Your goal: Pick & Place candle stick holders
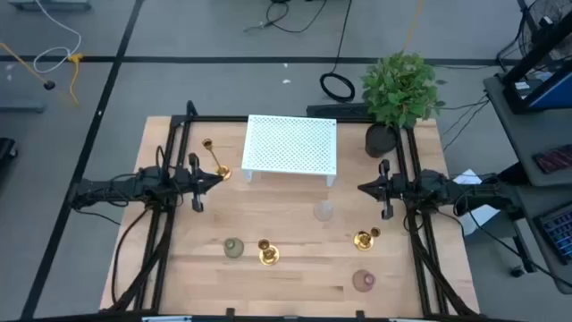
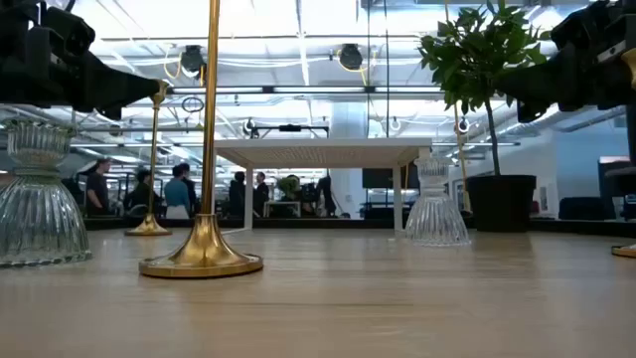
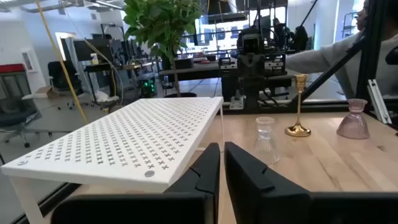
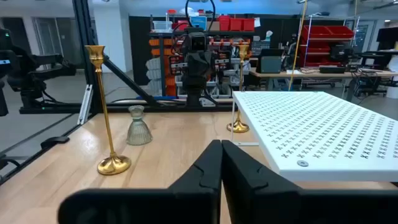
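Observation:
Three gold brass sticks stand on their round bases: one by the stand's left end (image 1: 214,163), one near the front (image 1: 268,253), one at the right (image 1: 365,238). Three squat glass holders stand on the table: green (image 1: 233,248), clear (image 1: 323,211) and pink (image 1: 363,281). My left gripper (image 1: 217,179) hovers shut and empty just near of the left stick. My right gripper (image 1: 363,188) hovers shut and empty, on the far side of the right stick. The shut fingers show in the left wrist view (image 3: 222,163) and the right wrist view (image 4: 221,158).
A white perforated stand (image 1: 291,145) stands at the table's far middle, between the two grippers. A green potted plant (image 1: 400,89) stands at the far right corner. Black frame rails (image 1: 165,224) run along both sides of the table. People show in the room beyond (image 2: 179,191).

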